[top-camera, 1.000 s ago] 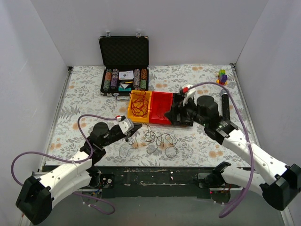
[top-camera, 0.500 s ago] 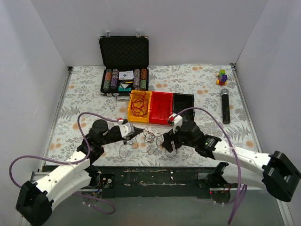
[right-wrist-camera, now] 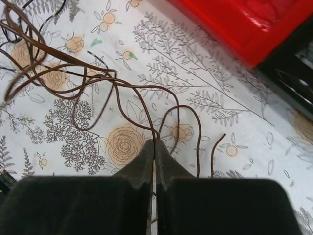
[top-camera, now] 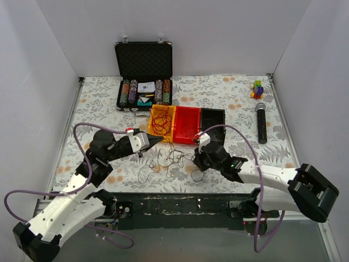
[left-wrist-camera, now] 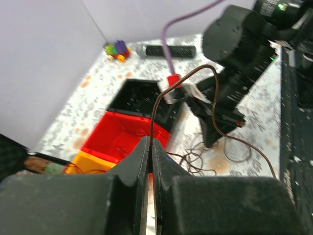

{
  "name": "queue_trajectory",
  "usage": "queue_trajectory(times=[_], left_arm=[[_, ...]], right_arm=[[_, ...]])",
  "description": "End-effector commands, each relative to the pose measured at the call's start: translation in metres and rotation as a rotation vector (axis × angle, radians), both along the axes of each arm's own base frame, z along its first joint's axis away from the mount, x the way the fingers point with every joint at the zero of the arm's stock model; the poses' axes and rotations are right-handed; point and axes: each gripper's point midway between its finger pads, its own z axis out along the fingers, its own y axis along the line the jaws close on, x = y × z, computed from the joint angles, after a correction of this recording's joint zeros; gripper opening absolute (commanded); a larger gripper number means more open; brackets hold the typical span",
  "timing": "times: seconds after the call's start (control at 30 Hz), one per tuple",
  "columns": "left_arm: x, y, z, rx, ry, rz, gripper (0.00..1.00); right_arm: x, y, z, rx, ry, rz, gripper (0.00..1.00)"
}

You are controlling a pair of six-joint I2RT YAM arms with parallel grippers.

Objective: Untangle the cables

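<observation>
Item, left arm [top-camera: 65, 210]: white links, black joints; rises from the near-left base, elbow bent, forearm about level and reaching to the right

Item, left gripper [top-camera: 158, 140]: black, pointing right; fingers [left-wrist-camera: 132, 166] pressed flat together, a brown strand of the cables [left-wrist-camera: 152, 125] nipped at the tips

Item, right arm [top-camera: 270, 176]: white links, black joints; stretched low from the near-right base toward the left, wrist tipped downward

Item, right gripper [top-camera: 197, 162]: black, angled down; fingers [right-wrist-camera: 139, 166] closed tip to tip, a brown strand caught where they meet
</observation>
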Motion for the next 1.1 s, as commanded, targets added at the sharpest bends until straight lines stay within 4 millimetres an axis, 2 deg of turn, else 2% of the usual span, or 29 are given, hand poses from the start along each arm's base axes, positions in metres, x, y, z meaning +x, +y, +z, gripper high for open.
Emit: queue_trajectory(times=[0.0,0.17,0.3,0.4,0.53,0.6,0.63,0.73,0.8,0.87,0.93,0.97,1.03,1.07], left_arm=[[0.017,0.022,0.055,-0.064,-0.101,0.162,0.0],[0.041,0.056,0.128,-0.169,-0.246,0.394,0.0],[0.042,0.074,0.178,-0.209,-0.354,0.472,0.0],[0.034,0.079,0.202,-0.24,-0.394,0.471,0.0],[0.028,0.085,0.219,-0.239,-0.44,0.478,0.0],[0.034,0.101,0.23,-0.252,-0.48,0.57,0.0],[0.034,0.117,0.252,-0.319,-0.541,0.648,0.0],[0.034,0.153,0.285,-0.402,-0.646,0.832,0.0],[0.026,0.168,0.305,-0.441,-0.711,0.887,0.0],[0.021,0.175,0.319,-0.45,-0.756,0.912,0.0],[0.015,0.169,0.327,-0.441,-0.768,0.864,0.0],[0.011,0.163,0.329,-0.432,-0.768,0.824,0.0],[0.001,0.133,0.319,-0.396,-0.709,0.636,0.0],[-0.003,0.113,0.308,-0.342,-0.667,0.52,0.0]], right_arm=[[0.004,-0.026,0.012,-0.017,-0.045,-0.111,0.01],[-0.008,-0.065,0.008,-0.071,-0.021,-0.234,0.01],[-0.006,-0.071,0.026,-0.025,-0.03,-0.298,0.01],[-0.007,-0.075,0.033,-0.027,-0.008,-0.34,0.01],[-0.008,-0.078,0.036,-0.01,0.008,-0.377,0.01],[-0.008,-0.087,0.035,-0.032,0.022,-0.434,0.01],[-0.008,-0.093,0.034,-0.049,0.03,-0.468,0.01],[-0.009,-0.11,0.041,-0.054,0.036,-0.577,0.01],[-0.007,-0.119,0.049,-0.03,0.023,-0.644,0.01],[-0.005,-0.118,0.058,0.017,0.016,-0.668,0.01],[-0.005,-0.111,0.061,0.046,0.024,-0.645,0.01],[-0.007,-0.106,0.06,0.049,0.043,-0.623,0.07],[-0.011,-0.089,0.06,0.07,0.059,-0.528,0.19],[-0.012,-0.078,0.062,0.095,0.063,-0.468,0.24]])
